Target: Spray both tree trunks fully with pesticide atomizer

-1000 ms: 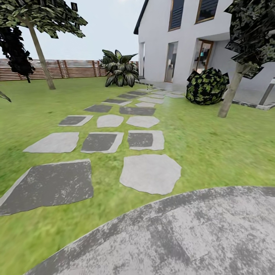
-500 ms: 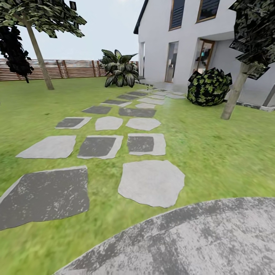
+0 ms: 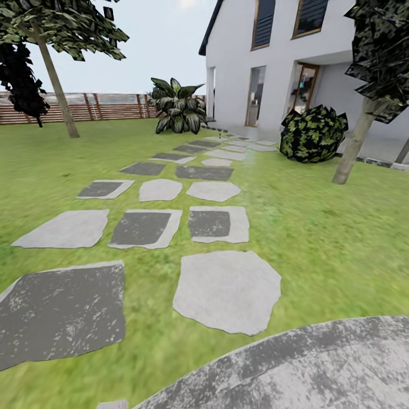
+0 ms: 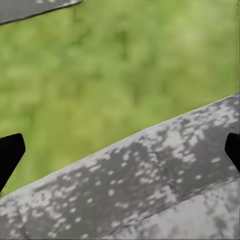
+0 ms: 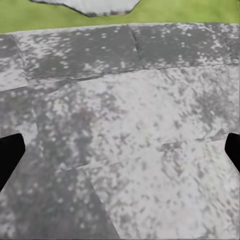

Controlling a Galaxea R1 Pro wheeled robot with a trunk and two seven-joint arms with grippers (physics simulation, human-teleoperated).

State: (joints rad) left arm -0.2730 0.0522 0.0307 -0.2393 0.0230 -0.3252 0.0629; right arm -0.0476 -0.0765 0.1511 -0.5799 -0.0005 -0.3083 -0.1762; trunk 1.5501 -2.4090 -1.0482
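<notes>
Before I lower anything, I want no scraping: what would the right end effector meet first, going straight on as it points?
Probably the mottled grey paving straight ahead of the open right end effector; nothing lies between, though depth is unclear.

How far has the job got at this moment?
Nothing looks done. The left pincer and right pincer are open and empty above paving. Both pale trunks, left and right, stand far off with no mist; fetching the atomizer and spraying remain.
</notes>
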